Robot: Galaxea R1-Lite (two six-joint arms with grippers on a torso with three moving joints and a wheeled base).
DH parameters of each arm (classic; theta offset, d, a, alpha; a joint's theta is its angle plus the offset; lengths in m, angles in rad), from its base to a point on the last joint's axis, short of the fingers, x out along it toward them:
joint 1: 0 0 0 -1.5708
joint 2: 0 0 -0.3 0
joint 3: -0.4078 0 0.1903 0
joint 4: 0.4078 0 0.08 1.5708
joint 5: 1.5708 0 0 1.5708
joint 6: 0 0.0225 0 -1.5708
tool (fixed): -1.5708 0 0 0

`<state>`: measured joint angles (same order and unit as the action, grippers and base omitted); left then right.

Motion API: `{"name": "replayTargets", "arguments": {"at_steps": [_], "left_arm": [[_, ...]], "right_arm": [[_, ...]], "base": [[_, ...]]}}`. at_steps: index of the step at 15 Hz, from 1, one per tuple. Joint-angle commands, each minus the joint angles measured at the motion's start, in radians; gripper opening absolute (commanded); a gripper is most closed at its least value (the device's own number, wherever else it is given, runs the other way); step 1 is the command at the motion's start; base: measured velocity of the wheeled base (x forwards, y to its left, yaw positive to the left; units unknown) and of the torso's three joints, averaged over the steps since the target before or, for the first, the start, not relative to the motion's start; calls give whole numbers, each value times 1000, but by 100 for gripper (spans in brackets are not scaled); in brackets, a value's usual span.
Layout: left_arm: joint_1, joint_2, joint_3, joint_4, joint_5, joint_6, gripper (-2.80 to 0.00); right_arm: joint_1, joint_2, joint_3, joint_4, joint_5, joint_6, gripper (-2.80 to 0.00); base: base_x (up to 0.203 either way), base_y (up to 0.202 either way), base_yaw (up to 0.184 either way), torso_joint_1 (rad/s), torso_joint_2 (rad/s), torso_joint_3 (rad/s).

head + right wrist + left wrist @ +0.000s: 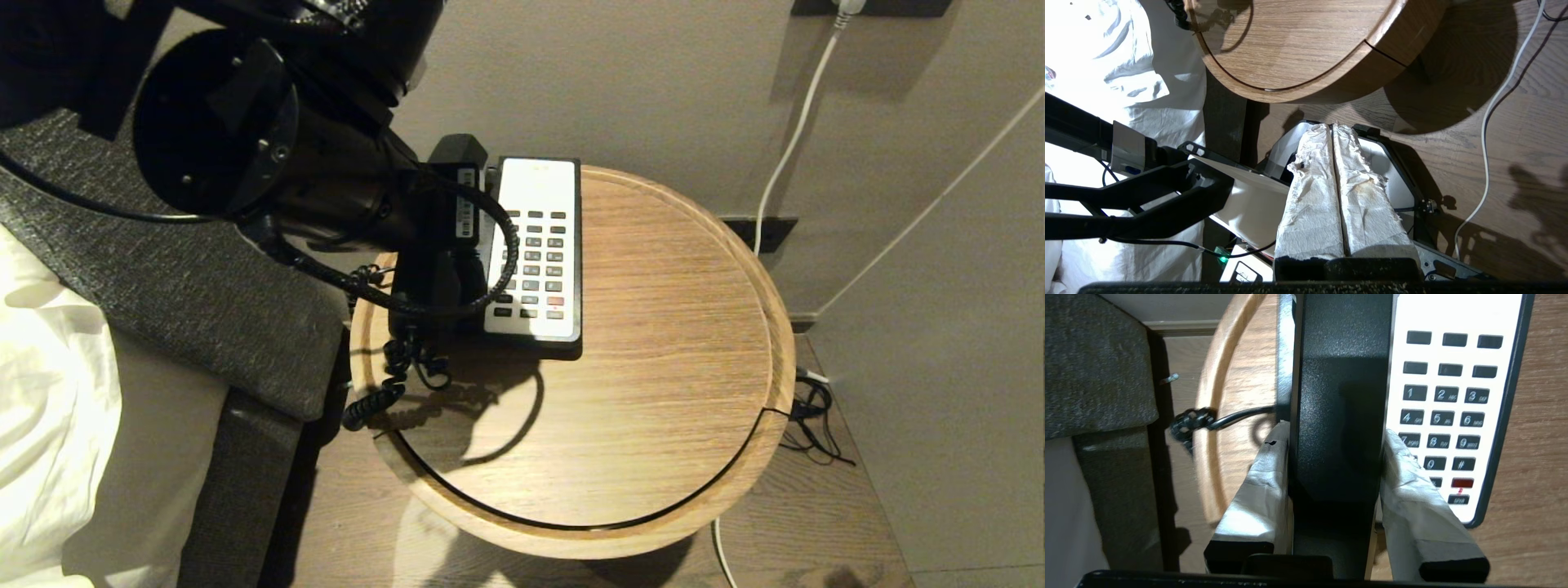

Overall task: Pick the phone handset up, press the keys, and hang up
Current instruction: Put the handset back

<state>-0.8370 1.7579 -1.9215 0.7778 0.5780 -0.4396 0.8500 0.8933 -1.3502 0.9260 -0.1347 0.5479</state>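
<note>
A round wooden bench [653, 392] stands beside a bed with grey padding and white linen; one telephone sits at its far left edge, a black base with a white faceplate; the left arm reaches over the phone from the left, hiding much of it in the head view; the left pincer [1333, 435] has its two paper-wrapped fingers [1267, 473] pressed against either side of the phone handset [1339, 416], so it is holding the handset across its width; the handset lies along the base's left side, just beside the keys [1447, 416], and whether it is seated in the cradle or slightly raised cannot be told; one black coiled cord [392, 384] trails from the phone over the bench's left rim; the right pincer [1336, 179] hangs above the robot's own base, higher than the bench top, fingers pressed together and holding nothing.

The step in hand appears to be the handling of the handset, either its lift or its return; the keys look untouched; the next move likely calls for raising the handset clear without dragging the base by the cord.

Count: one handset, one phone base, one coiled cord, one keypad with a single red key, one white cable [788, 155] on the wall.
</note>
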Motion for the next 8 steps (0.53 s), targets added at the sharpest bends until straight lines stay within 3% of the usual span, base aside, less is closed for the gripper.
{"name": "replayTargets", "arguments": {"at_steps": [1, 8], "left_arm": [[-1, 13, -2, -11, 3, -1, -280], [12, 44, -2, -21, 5, -3, -280]], "right_arm": [[1, -17, 13, 8, -2, 3, -280], [1, -50, 40, 19, 0, 3, -280]], "base": [[0, 0, 0, 0, 0, 0], [0, 0, 0, 0, 0, 0]]}}
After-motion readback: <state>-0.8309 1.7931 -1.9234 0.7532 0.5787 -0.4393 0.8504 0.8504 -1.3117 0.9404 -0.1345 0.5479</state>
